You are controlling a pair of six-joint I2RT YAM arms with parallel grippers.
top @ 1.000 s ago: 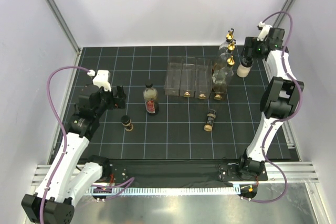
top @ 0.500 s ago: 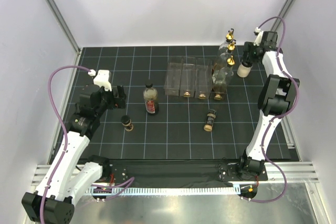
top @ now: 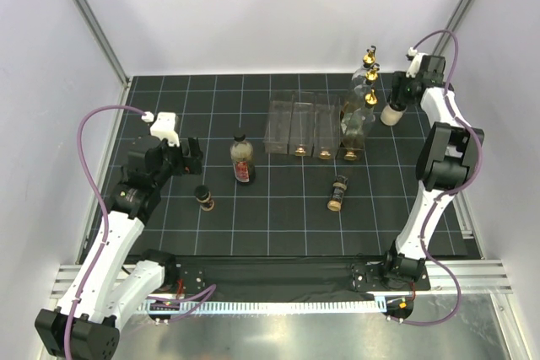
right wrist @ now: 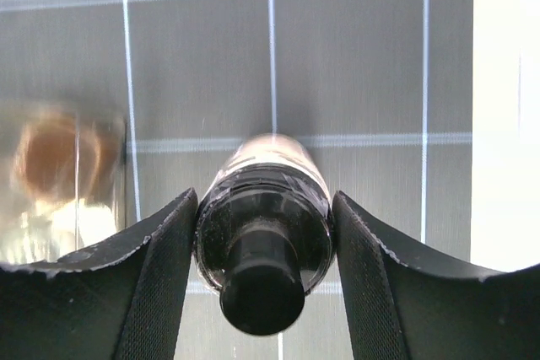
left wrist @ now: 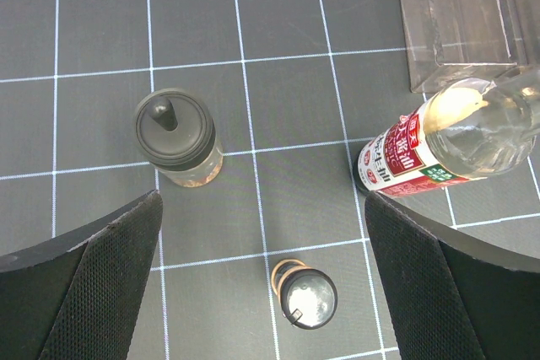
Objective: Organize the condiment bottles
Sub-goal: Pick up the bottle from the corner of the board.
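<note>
The right hand has closed from wide apart and now clamps the black-capped bottle, readying a lift. The left hand hangs spread apart.

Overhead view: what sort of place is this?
Probably a robot test cell, not a kitchen: left arm and right arm bolted to a metal rail, a black gridded mat boxed in by white walls, and condiment bottles beside a clear rack.

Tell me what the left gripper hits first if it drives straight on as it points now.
Probably the small black-capped bottle standing between the open left gripper's fingers, slightly right of centre; otherwise the bare mat. Depth is unclear.
</note>
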